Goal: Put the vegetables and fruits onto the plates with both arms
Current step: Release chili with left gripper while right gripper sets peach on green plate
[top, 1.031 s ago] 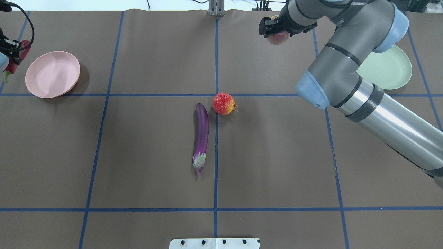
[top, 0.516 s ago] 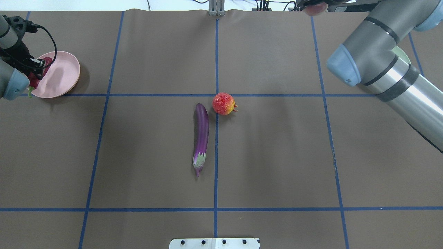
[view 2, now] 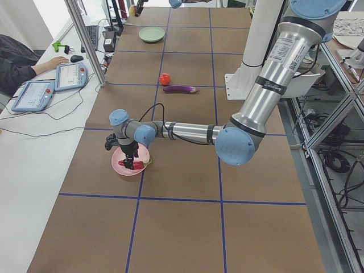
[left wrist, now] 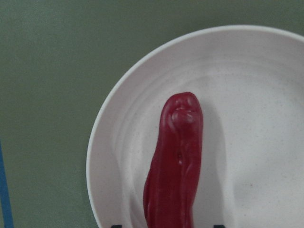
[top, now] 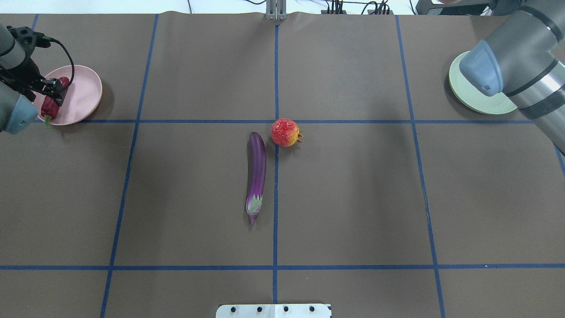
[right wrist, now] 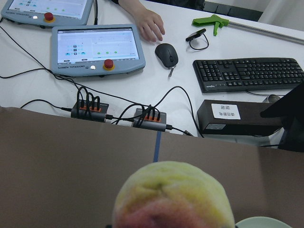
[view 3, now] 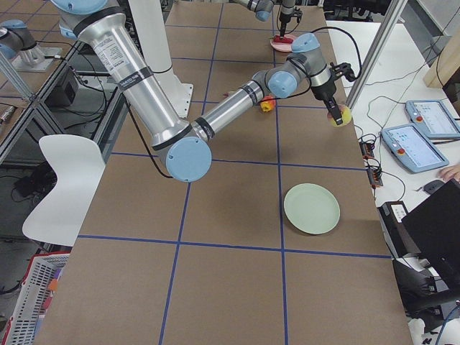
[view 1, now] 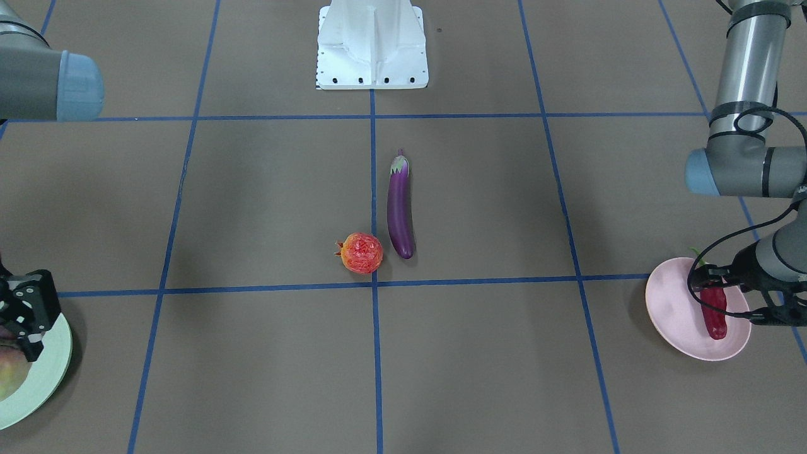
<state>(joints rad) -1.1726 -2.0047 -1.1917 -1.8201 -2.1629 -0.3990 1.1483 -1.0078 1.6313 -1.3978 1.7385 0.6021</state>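
Observation:
My left gripper [top: 55, 88] is opening and has let go of the dark-red chili [view 1: 714, 315] in the pale pink plate [top: 86, 95]; the left wrist view shows the chili [left wrist: 175, 161] in the plate [left wrist: 247, 95]. My right gripper [view 3: 335, 109] is shut on the peach [right wrist: 173, 194] and holds it in the air beyond the mint green plate [view 3: 311, 208]; the gripper is out of the overhead view. The purple eggplant [top: 257, 172] and the pomegranate [top: 284, 132] lie side by side at the table's middle.
The white base block [view 1: 372, 44] stands at the robot's edge. My right arm's elbow [top: 481, 70] hangs over the mint plate [top: 472, 101]. Operator tablets, a keyboard and cables lie on the white desk [right wrist: 156, 71] past the far edge.
My left gripper has lowered the chili into the pink plate and let go of it. My right arm has swung right with the peach, and its gripper has left the overhead view.

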